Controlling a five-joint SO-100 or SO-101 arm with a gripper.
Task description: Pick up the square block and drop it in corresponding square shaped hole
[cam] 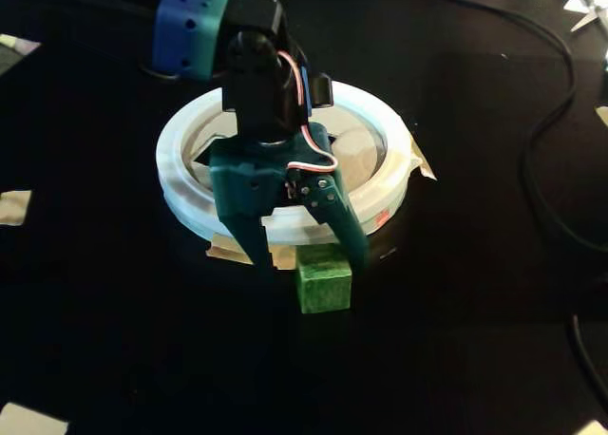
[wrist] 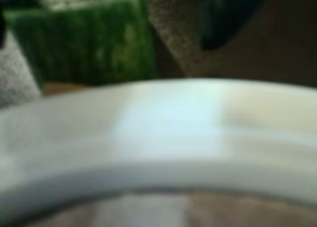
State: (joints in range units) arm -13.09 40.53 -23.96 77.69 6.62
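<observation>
The square block (cam: 324, 285), a small green cube with streaky faces, rests on the black table just in front of the round board's white rim (cam: 180, 193). My gripper (cam: 309, 258) reaches down over that rim and stands open. One finger is left of the cube with a small gap, and the other is at the cube's right top corner. In the wrist view the cube (wrist: 84, 43) fills the upper left between the two fingers of the gripper (wrist: 91, 53), with the blurred rim (wrist: 163, 138) below it. The arm covers the board's middle, so the square shaped hole is hidden.
A black cable (cam: 546, 169) loops along the right side of the table. Scissors (cam: 581, 8) lie at the top right corner. Pale scraps of tape (cam: 14, 207) sit at the left edge and near the bottom left corner.
</observation>
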